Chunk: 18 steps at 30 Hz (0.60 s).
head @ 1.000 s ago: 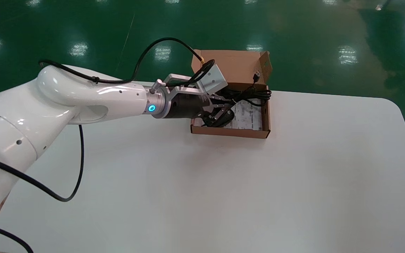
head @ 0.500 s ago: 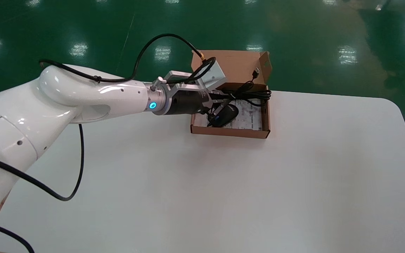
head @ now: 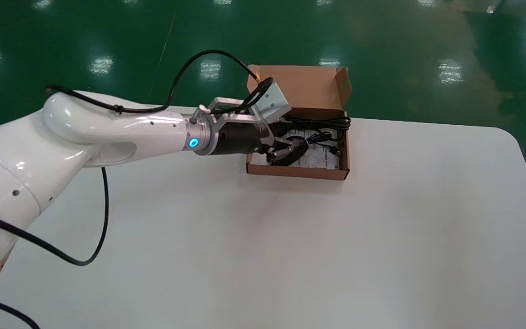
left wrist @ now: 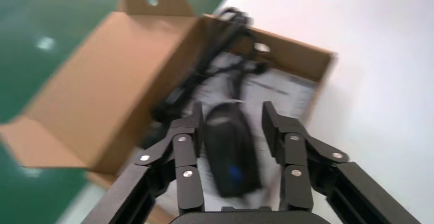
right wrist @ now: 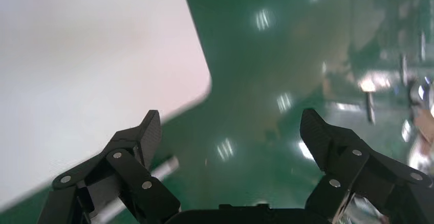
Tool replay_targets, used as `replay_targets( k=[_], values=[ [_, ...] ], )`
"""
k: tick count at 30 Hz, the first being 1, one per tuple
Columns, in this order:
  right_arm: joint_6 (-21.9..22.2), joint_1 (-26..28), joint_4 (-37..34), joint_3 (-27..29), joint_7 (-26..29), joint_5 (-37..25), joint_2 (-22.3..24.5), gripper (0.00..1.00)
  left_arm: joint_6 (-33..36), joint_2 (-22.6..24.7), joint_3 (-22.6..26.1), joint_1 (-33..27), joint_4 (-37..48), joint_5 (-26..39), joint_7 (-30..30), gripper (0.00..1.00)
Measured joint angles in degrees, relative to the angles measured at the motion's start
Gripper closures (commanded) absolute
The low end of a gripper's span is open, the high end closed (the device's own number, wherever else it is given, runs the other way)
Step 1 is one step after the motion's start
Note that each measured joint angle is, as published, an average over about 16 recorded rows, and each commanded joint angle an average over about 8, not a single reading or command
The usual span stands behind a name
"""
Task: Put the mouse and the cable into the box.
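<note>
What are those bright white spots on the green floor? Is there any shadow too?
Head view: the spots are lamps mirrored in the shiny floor; a faint shadow lies on the table before the box, where the left pincer reaches. Right wrist view: same glints past the right pincer.

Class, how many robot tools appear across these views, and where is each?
2. The left tool is over the box, astride the mouse; the right tool hangs open beyond the table edge, above the floor.

Box (head: 297,171) brown cardboard; white sheet (head: 324,157), grey print, on box floor. Mouse (left wrist: 230,147) in box black, blue spot. Cable (head: 324,122) in box black. My left gripper (left wrist: 231,110) black. Table (head: 290,251) under box white.
</note>
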Motion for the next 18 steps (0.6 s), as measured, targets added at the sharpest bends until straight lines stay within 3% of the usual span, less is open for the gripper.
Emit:
replay_targets(
  k=[18],
  values=[
    [-1.61, -17.26, 7.03, 9.88, 4.31, 17.46, -3.66, 0.00, 13.58, -12.55, -17.56, 10.91, -13.63, -3.86, -2.17, 0.00]
  ],
)
